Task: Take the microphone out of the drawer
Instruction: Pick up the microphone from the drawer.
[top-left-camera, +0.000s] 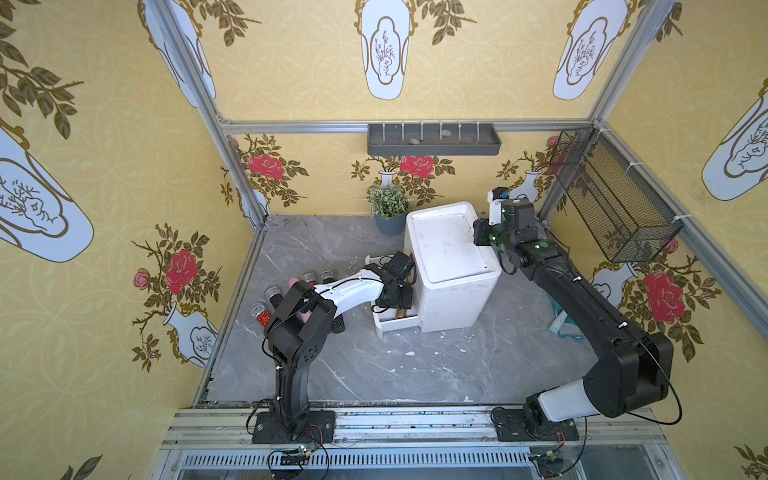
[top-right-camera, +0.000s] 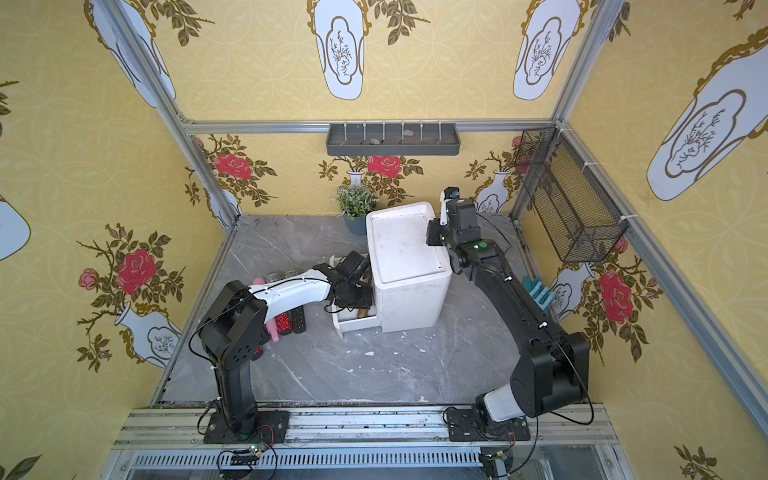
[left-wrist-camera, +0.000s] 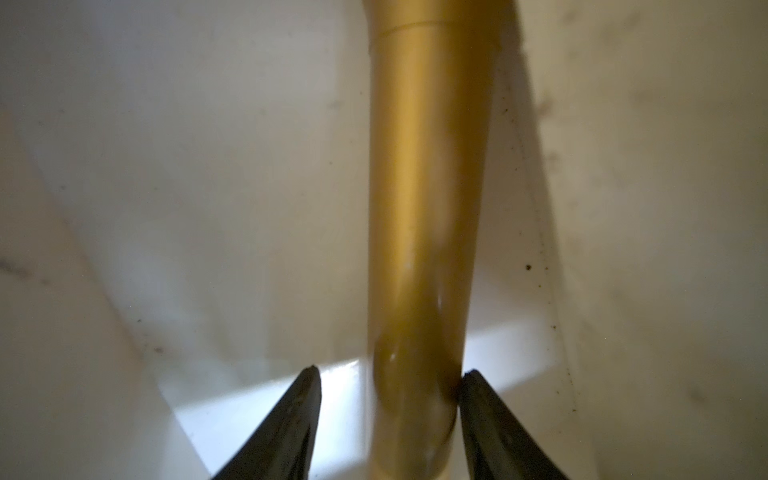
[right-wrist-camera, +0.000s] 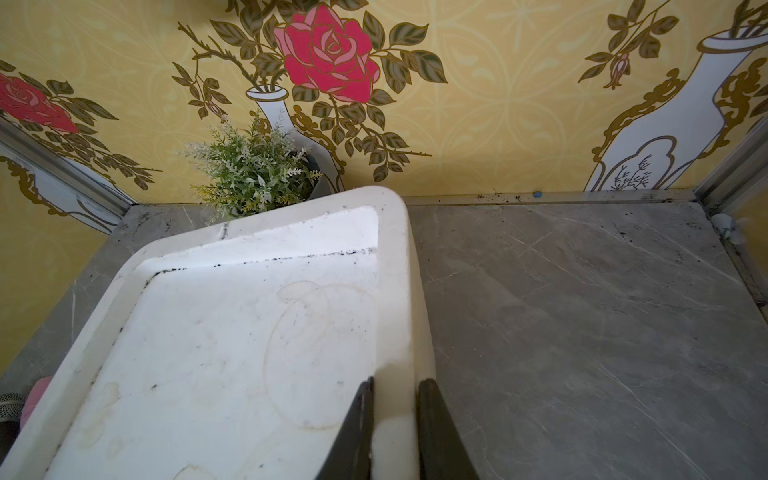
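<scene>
Inside the open drawer (left-wrist-camera: 249, 187) of the white cabinet (top-left-camera: 449, 249), the gold microphone (left-wrist-camera: 424, 187) lies lengthwise on the pale floor, close to one side wall. The left gripper (left-wrist-camera: 390, 370) has its jaws spread around the microphone's handle. One finger (left-wrist-camera: 490, 415) touches the handle's side, and the other finger (left-wrist-camera: 286, 419) stands off it with a strip of drawer floor showing between, so nothing is grasped yet. In both top views the left wrist covers most of the drawer, and only a short gold piece of the microphone (top-left-camera: 402, 312) (top-right-camera: 363, 312) shows behind the drawer's front wall (top-left-camera: 395, 326). The right gripper (right-wrist-camera: 395, 384) is up at the cabinet's top, with its fingers clamped on the raised rim on the side away from the drawer.
</scene>
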